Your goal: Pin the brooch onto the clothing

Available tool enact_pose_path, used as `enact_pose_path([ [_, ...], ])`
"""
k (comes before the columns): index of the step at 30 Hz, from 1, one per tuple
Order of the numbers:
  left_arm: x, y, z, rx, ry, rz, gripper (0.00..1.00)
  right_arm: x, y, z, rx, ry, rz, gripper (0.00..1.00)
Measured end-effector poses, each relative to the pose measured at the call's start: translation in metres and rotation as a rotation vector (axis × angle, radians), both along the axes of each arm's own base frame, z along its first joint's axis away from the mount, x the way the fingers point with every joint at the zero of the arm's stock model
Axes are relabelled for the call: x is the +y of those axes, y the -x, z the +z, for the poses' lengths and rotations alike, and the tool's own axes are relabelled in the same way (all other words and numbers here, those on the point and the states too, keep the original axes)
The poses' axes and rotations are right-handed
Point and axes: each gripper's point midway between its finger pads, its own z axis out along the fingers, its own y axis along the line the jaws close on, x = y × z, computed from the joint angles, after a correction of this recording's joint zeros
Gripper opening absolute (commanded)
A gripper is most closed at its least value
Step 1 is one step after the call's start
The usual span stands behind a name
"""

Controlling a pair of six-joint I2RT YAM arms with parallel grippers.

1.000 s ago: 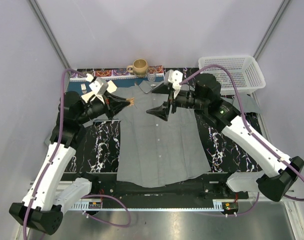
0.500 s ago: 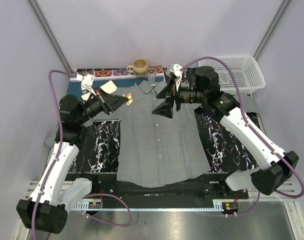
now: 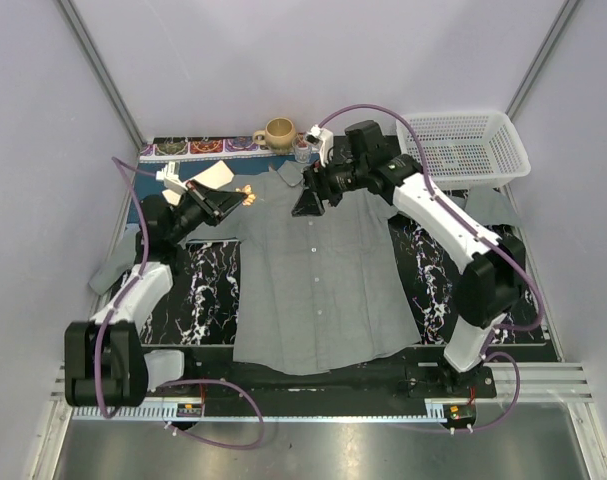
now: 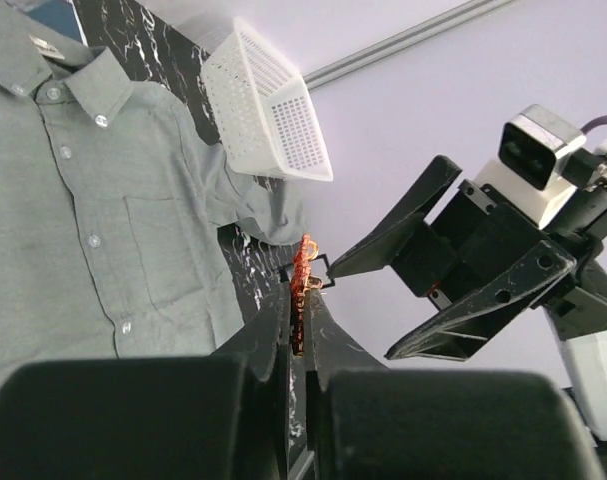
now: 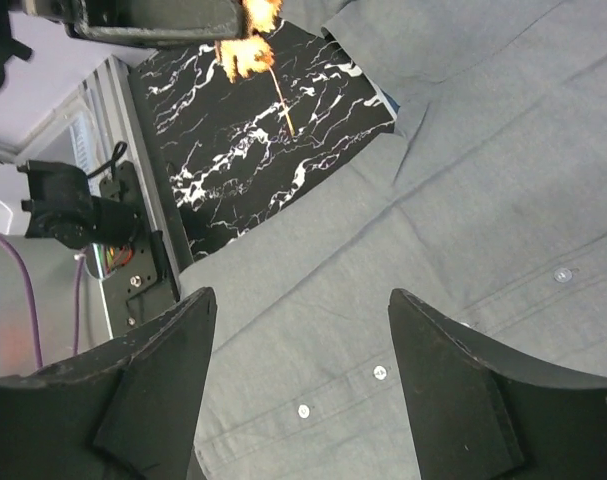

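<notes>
My left claw (image 3: 239,198) is clamped narrow on the brooch (image 3: 247,192), which pokes out past the fingertips as a small orange-red cluster. In the left wrist view the brooch (image 4: 304,264) sits right at the tip of the closed left claw (image 4: 301,305), with a thin wire loop sticking out on one side. From overhead, the brooch is over the left shoulder of the shirt (image 3: 318,280), level with the collar and just inside the fabric edge. It looks clear of the cloth, though I cannot tell how high it is.

The shirt is laid flat on the surface, front up, buttons running down its middle and the collar at the far end. It lies over a black marbled mat (image 3: 198,290) that shows on both sides of it.

My right claw (image 3: 308,205) hangs over the shirt just below the collar, to the right of the brooch, with its jaws spread wide and nothing between them. The right wrist view shows only grey fabric and buttons between the two dark fingers of the right claw (image 5: 301,300). The brooch (image 5: 245,55) is at the top of that view, against the marbled mat beyond the shirt's edge.

Beyond the shirt's collar stands a tan mug (image 3: 279,132). A white mesh basket (image 3: 463,145) sits off the shirt's far right corner.
</notes>
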Motion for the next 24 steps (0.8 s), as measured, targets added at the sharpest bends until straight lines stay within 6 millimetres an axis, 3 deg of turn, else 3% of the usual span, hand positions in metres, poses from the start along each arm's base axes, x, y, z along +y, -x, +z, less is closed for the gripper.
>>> enact_pose_path([
  [4,-0.003,-0.015,-0.014,0.034,0.062,-0.025,0.0,0.007,-0.008,-0.009,0.074,-0.02,0.014,0.84],
  [9,-0.009,-0.007,0.005,-0.052,0.078,-0.088,0.0,0.018,0.002,0.024,0.06,-0.134,0.117,0.86],
  [12,-0.011,0.003,0.017,-0.089,0.086,-0.12,0.0,0.023,0.009,0.04,0.065,-0.196,0.172,0.86],
  [18,-0.017,0.031,0.051,-0.193,0.089,-0.173,0.0,0.03,0.024,0.049,0.094,-0.247,0.238,0.85],
  [24,-0.033,0.067,0.076,-0.29,0.067,-0.247,0.0,0.039,0.057,0.06,0.1,-0.264,0.318,0.79],
])
